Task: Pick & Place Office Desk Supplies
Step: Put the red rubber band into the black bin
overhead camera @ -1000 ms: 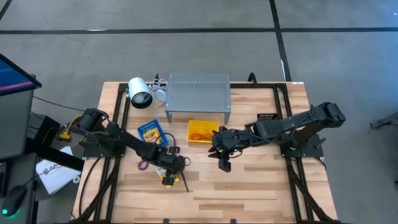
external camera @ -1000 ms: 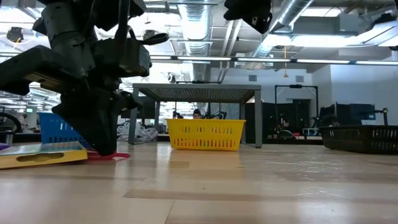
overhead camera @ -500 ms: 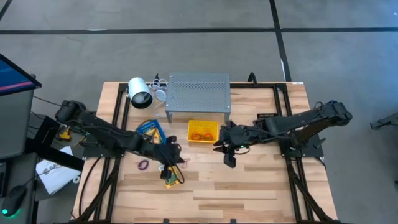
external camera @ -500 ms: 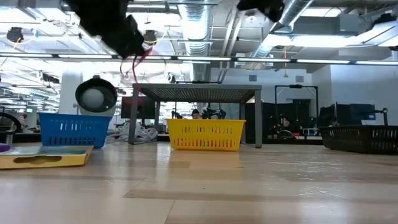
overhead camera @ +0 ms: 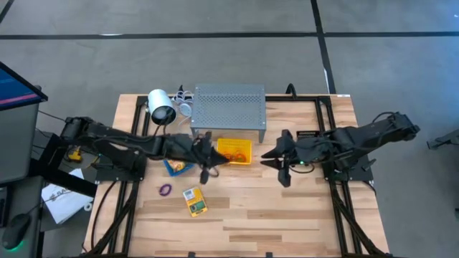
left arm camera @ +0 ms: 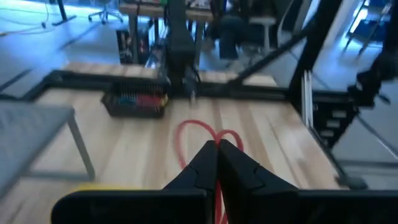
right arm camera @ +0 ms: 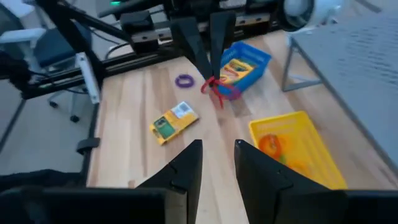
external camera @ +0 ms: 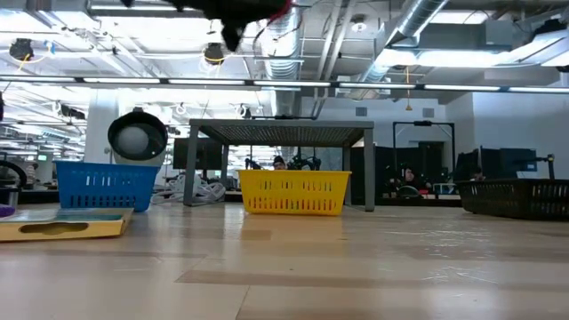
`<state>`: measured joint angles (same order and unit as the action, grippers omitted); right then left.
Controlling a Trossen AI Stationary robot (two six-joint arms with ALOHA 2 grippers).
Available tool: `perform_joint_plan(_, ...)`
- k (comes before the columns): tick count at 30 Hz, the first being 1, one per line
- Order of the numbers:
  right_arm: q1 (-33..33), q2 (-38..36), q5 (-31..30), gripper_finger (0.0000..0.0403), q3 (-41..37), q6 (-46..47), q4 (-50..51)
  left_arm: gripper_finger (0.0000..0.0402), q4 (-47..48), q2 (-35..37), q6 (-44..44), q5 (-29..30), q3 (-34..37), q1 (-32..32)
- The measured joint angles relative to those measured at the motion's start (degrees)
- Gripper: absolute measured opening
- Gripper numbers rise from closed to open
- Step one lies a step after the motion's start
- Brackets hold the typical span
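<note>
- Up and over goes the left gripper (overhead camera: 206, 159)! A second ago it was low on the surface next to the crayon box (overhead camera: 193, 201). Now it hangs by the yellow bin (overhead camera: 247, 145), in front of the grey shelf (overhead camera: 228, 106).

- Is it holding something?

- Yes. Its jaws are pressed together on a red rubber band (left arm camera: 200, 140). The loop dangles from the tips.

- So what does that mean?

- I think the band is picked and on its way to a bin. The yellow bin already has orange bands inside, so it may go there. It is not dropped yet.

- And the other arm?

- The right gripper (overhead camera: 281, 159) has pulled back to the right. It waits in the air over the surface with its jaws partly spread and nothing in them.

- What is left to tidy?

- The crayon box lies flat on the surface. A purple rubber band (overhead camera: 165, 190) lies near it. Another crayon box sits in the blue bin (right arm camera: 263, 55).

- Do the cameras show different things?

- From above, the red band is too thin to see well. The left wrist camera shows its loop clearly. The right wrist camera shows it from the front, hanging from the left jaws. The low camera only catches a bit of red at the very top.
</note>
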<state>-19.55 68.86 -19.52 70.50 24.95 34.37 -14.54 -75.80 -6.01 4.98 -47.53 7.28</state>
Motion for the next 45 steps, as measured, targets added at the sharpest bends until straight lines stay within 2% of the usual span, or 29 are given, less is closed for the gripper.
perform_joint_plan(3, -0.3, -0.9, -1.7, 0.0090, 0.0, 1.3, 2.6, 0.0000, 1.2, -2.9, 1.0, -2.6, -3.4, -2.5)
perform_joint_plan(13, -0.8, -1.3, -3.0, 0.0090, 0.0, 2.1, 5.2, 0.0000, 9.2, -22.4, 7.8, -6.5, -24.5, -5.9)
perform_joint_plan(18, -0.8, -2.8, -3.6, 0.0090, 0.0, 3.8, 9.1, 0.0000, 9.4, -29.4, 9.0, -10.0, -31.7, -8.5)
perform_joint_plan(24, -1.2, -6.8, -7.7, 0.0090, 0.0, 6.9, 14.6, 0.0000, 9.1, -35.7, 10.1, -15.5, -39.0, -10.8)
perform_joint_plan(29, -1.8, -9.7, -9.1, 0.0090, 0.0, 10.1, 17.4, 0.0000, 10.0, -36.7, 10.1, -17.1, -39.9, -11.0)
perform_joint_plan(34, -1.8, -8.9, -8.9, 0.0090, -1.4, 11.5, 18.4, 0.0000, 10.5, -33.1, 10.4, -17.1, -39.9, -9.9)
perform_joint_plan(37, -1.8, -6.7, -8.9, 0.0090, -1.5, 8.5, 18.0, 0.0000, 12.4, -29.8, 10.6, -17.1, -40.0, -8.9)
perform_joint_plan(40, -1.9, -4.9, -8.5, 0.0093, -1.6, 3.0, 13.2, 0.0000, 13.6, -27.6, 10.8, -17.1, -40.0, -8.0)
perform_joint_plan(45, -2.0, -3.9, -8.4, 0.0116, -1.6, -2.7, 8.8, 0.0000, 15.7, -26.9, 10.1, -17.3, -39.9, -6.5)
